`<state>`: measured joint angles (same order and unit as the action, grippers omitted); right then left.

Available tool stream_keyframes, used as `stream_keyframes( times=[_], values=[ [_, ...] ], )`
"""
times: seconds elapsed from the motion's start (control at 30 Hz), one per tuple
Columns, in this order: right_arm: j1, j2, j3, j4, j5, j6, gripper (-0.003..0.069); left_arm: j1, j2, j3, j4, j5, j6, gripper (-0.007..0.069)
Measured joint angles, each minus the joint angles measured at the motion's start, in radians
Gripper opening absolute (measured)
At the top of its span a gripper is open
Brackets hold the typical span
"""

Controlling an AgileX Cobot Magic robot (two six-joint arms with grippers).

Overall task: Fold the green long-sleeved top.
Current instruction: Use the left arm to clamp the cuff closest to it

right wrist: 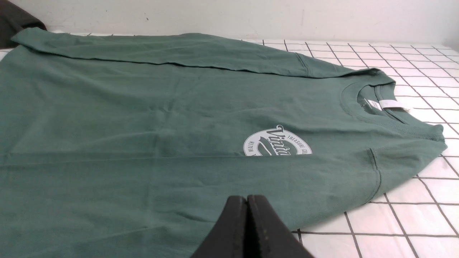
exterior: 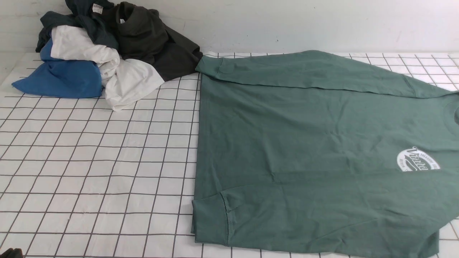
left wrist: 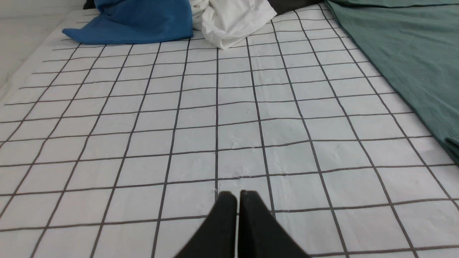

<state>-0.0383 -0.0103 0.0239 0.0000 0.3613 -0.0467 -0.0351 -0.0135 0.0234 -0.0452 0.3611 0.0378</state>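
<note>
**Left of the top.** The left gripper (left wrist: 238,196), fingers pressed together and holding nothing, hangs over bare cloth (exterior: 89,161), well apart from the top's hem. Far left of the top lies a heap of four garments. A blue one (exterior: 59,80) is farthest from the top, with a white one (exterior: 125,80) beside it. A teal-black one (exterior: 86,18) with a white tag sits behind these. An olive-black one (exterior: 150,39) is nearest the top, just beside the top's far cuff (exterior: 211,68).

**Centre to right.** The top (exterior: 304,143) lies flat and face up on the cloth, with its hem to the left and its neck (right wrist: 347,102) to the right. Both sleeves are folded inward over the body. The far sleeve (exterior: 315,71) lies along the far edge and the near sleeve (exterior: 304,215) along the near edge, each cuff reaching the hem. The near sleeve covers the lower part of the logo (exterior: 417,160). A white label (right wrist: 385,104) shows inside the neck.

**Right.** The right gripper (right wrist: 247,199), fingers likewise together with nothing between them, is on the near side of the top, short of the near sleeve. It does not touch the fabric.
</note>
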Motion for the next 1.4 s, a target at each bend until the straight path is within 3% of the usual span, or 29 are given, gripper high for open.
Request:
stream_keyframes(
  times=[0.87,1.03,1.13,1.4],
  values=[
    [0.000,0.000,0.000,0.000,0.000,0.000,-0.0014,0.000,0.000,0.000,0.001,-0.002,0.001,-0.0005],
    [0.000,0.000,0.000,-0.007,-0.017,-0.002,-0.0014,0.000,0.000,0.005,0.003,-0.132,0.001,-0.0005],
    [0.000,0.000,0.003,-0.013,-0.124,-0.001,-0.0014,0.000,0.000,0.005,0.003,-0.325,0.001,-0.0005],
    [0.000,0.000,0.003,-0.018,-0.729,0.038,-0.0014,0.000,0.000,0.005,0.003,-0.751,-0.003,-0.0005]
  ],
)
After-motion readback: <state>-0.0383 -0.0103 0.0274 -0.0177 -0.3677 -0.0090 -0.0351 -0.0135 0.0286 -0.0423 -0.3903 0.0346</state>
